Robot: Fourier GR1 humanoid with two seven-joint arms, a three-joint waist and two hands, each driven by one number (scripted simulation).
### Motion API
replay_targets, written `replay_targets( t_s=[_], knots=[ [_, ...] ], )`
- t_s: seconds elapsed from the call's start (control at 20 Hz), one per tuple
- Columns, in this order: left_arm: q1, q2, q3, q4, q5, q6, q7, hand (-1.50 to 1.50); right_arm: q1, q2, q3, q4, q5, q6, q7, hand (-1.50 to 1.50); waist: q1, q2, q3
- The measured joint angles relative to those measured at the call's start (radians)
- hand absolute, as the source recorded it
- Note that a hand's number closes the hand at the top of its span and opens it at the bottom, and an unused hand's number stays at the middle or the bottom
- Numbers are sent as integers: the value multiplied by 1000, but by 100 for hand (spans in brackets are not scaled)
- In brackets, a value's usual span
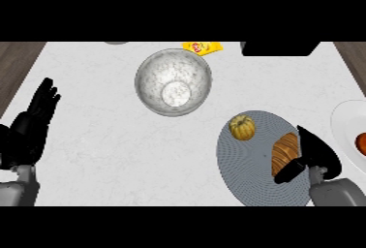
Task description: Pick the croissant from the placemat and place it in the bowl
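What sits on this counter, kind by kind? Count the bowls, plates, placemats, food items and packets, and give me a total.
Bowls: 1, the metal bowl
Plates: 1, the white plate
Placemats: 1, the grey placemat
Food items: 3, the croissant, a ribbed yellow fruit, an orange item on the plate
Packets: 1, the yellow packet
Total: 7

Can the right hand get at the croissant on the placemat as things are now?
Probably yes. The open right hand is close beside the croissant on the placemat, and nothing lies between them; the small pumpkin sits apart.
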Motion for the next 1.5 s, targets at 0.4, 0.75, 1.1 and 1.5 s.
replay_targets(
  t_s=[0.4,0.75,1.1,1.5],
  knots=[
    [-26,-31,48,33,-30,-38,-6,0,-33,48,-61,89,73,3,-43,-150,-1,0,0],
    [-15,-58,56,13,-57,-59,-1,0,-75,75,-119,173,62,28,-118,150,-1,-2,-3],
    [-16,-82,61,8,-85,-57,-1,0,-113,80,-152,299,99,-38,-264,150,-4,-10,-16],
    [-49,-99,42,22,-100,-70,3,0,-246,220,-31,321,239,-113,-180,150,39,-2,-14]
  ],
)
